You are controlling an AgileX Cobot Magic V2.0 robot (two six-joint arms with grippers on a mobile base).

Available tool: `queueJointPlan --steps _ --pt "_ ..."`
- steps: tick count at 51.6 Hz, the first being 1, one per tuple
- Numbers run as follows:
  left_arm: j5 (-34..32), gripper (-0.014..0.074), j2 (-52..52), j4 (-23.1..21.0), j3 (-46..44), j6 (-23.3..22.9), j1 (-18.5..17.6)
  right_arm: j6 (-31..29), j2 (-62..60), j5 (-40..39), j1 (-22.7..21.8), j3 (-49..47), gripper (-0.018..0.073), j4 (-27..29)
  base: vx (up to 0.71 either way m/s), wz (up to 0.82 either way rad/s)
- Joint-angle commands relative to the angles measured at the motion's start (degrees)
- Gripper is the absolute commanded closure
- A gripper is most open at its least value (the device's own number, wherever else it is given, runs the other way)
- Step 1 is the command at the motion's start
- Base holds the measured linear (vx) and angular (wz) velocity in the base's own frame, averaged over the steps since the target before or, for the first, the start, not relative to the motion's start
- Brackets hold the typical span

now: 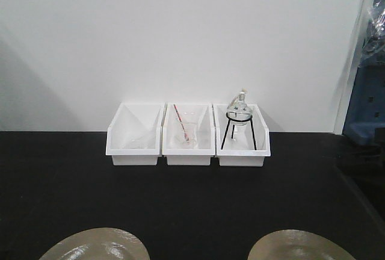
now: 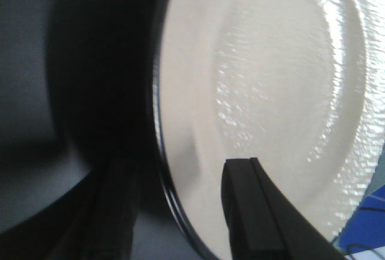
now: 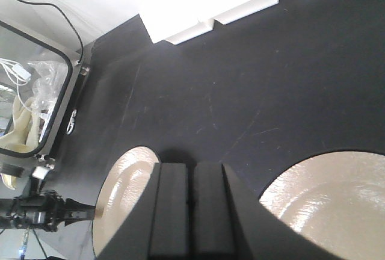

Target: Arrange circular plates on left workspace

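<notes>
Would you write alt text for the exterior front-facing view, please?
A left plate and a right plate, both tan, lie cropped at the near edge of a black countertop. Behind, three white bins line the wall; the right bin holds a glass flask on a tripod.

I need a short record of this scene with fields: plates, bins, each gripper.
plates: left plate and right plate, apart, near the front of the black countertop
bins: three white bins in a row at the back
left gripper: jaws open, astride the left plate rim
right gripper: jaws shut, empty, over the countertop
</notes>
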Motion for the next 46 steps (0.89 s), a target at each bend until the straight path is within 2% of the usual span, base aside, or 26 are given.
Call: queueJointPlan --steps 1,4,9,12,18,20,25,29,39,46 --pt "1.7 0.0156 -0.2 -5.7 -1.5 0.7 0.0 -0.6 -1.0 0.2 -0.4 -1.9 0.0564 4.4 0.0 0.0" --pt "2.5 0.0165 0.9 -7.9 -1.5 1.9 0.0 -0.6 -0.8 0.2 -0.4 -1.9 0.0564 4.4 0.0 0.0" --pt "4.2 0.0244 1.8 -11.6 -1.5 2.9 0.0 -0.8 -0.5 0.2 -0.4 -1.9 0.0564 4.4 0.0 0.0" --pt "4.8 0.0322 1.9 -12.7 -1.5 3.1 -0.2 -0.8 -0.4 0.2 -0.4 -1.9 0.0564 4.3 0.0 0.0" --pt "5.5 0.0562 1.9 -12.5 -1.5 3.2 -1.2 -0.8 -0.4 0.2 -0.4 -1.9 0.0564 4.2 0.0 0.0" --pt "5.8 0.0606 1.9 -12.6 -1.5 3.2 -1.6 -0.8 -0.4 0.2 -0.4 -1.9 0.0564 4.2 0.0 0.0" --pt "6.6 0.0604 1.9 -14.0 -1.5 3.1 -2.4 -0.8 -0.4 0.2 -0.4 -1.9 0.0564 4.2 0.0 0.0" --pt "7.5 0.0603 1.9 -17.3 -1.5 3.3 -2.9 -0.8 -0.4 0.2 -0.4 -1.9 0.0564 4.1 0.0 0.0" --pt "11.0 0.0601 1.9 -32.4 -1.5 6.3 -2.9 -0.8 -0.4 0.6 -0.4 -1.9 0.0564 4.0 0.0 0.0" --pt "10.8 0.06 1.9 -39.8 -1.5 6.3 -3.2 -0.8 -0.4 1.0 -0.4 -1.9 0.0564 4.0 0.0 0.0"
